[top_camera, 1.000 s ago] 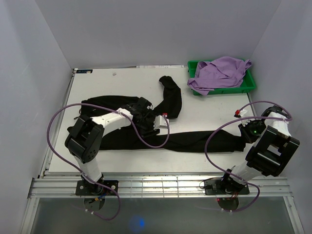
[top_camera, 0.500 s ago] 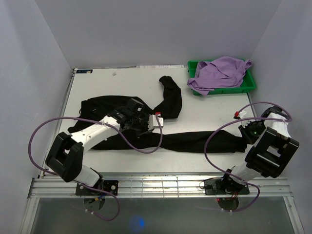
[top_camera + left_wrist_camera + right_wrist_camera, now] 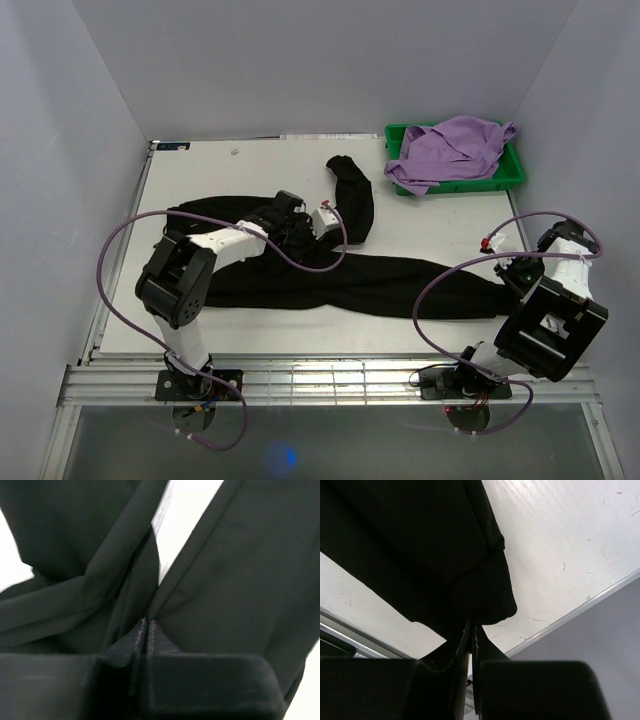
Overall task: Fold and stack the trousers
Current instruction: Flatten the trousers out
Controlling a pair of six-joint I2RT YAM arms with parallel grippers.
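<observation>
Trousers [image 3: 380, 282] of matt black soft cloth, cuff [image 3: 485, 595] finely ribbed, table top [image 3: 250, 170] smooth white with faint scratches, bin [image 3: 516, 165] of glossy green plastic, lilac garment [image 3: 450, 150] soft cloth

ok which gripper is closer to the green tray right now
Right. The right gripper, shut on the trousers, sits on the near side of the green tray; the left gripper pinches the trousers mid-table, farther to the tray's left.

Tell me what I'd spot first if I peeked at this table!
Long black trousers sprawl across the white table, with one leg bent up toward the back. Both robot arms pinch them: the left gripper near the middle and the right gripper at a leg's end on the right. In the back right corner, a lilac garment is heaped in a green tray.
</observation>
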